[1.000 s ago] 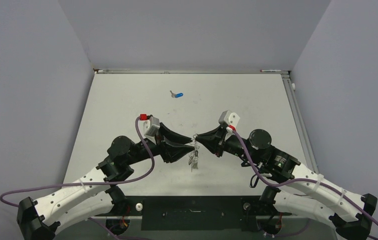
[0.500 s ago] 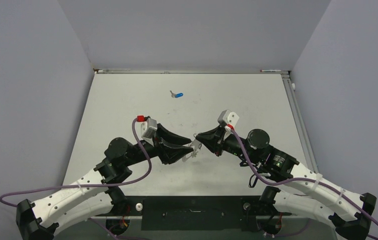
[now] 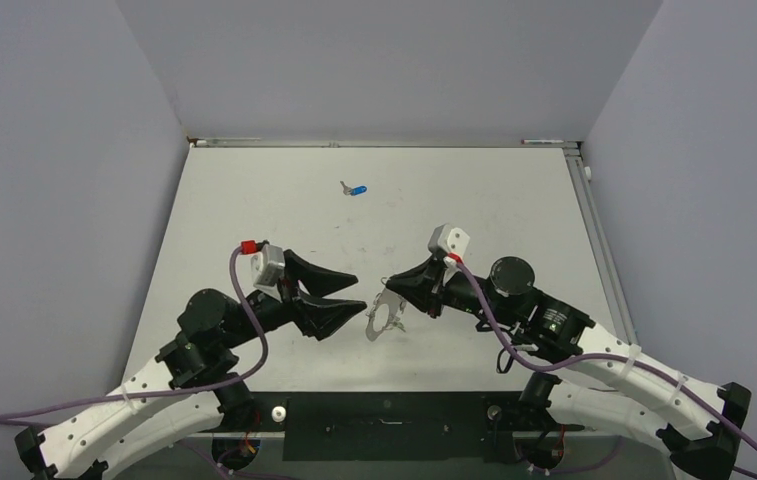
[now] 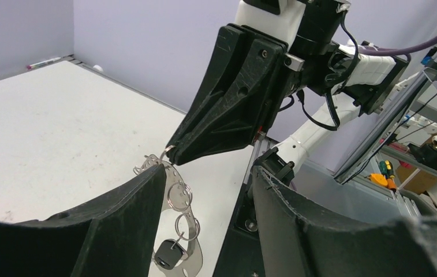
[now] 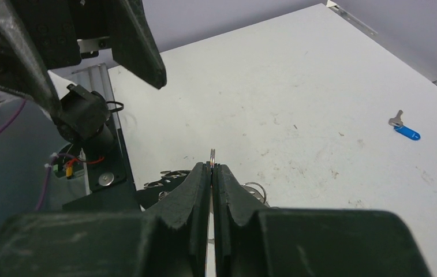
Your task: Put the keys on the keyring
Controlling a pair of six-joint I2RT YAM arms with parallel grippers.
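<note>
Pinching the large flat silvery metal keyring [image 3: 384, 320] by a small wire ring, the right hand [image 3: 387, 284] is clamped tight, likely to steady it for threading. The left hand [image 3: 359, 293] gapes empty just beside it. The blue-capped silver key [image 3: 356, 190] lies well apart on the white counter [image 3: 254, 200].

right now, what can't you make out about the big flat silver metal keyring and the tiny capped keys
large flat silvery metal keyring: its lower end is cut by the left wrist view's bottom edge; in the right wrist view the shut right gripper hides all but a sliver.
small dark-capped key on the keyring: shaded beside a finger of the open left gripper, cap colour unclear.
small blue-capped silver key: teeth too small, top view.
</note>
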